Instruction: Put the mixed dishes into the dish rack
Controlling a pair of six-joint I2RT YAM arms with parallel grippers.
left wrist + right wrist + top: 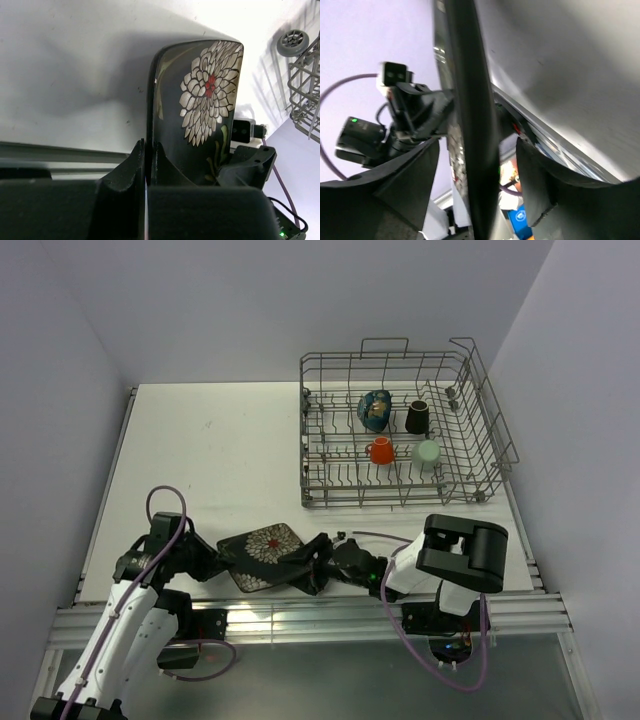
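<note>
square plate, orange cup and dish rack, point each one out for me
square plate (266,544), top external view, on the flower at its middle
orange cup (381,451), top external view, on its body
dish rack (330,492), top external view, on its near wire wall

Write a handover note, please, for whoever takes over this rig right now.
Left gripper: shut on one edge of the square plate, holding it on edge near the front of the table.
Right gripper: open, fingers straddling the plate's opposite edge, not yet clamped.
Done: bowl, brown cup, orange cup and green cup sit in the dish rack.
Left: carry the plate to the rack and stand it between the tines.
</note>
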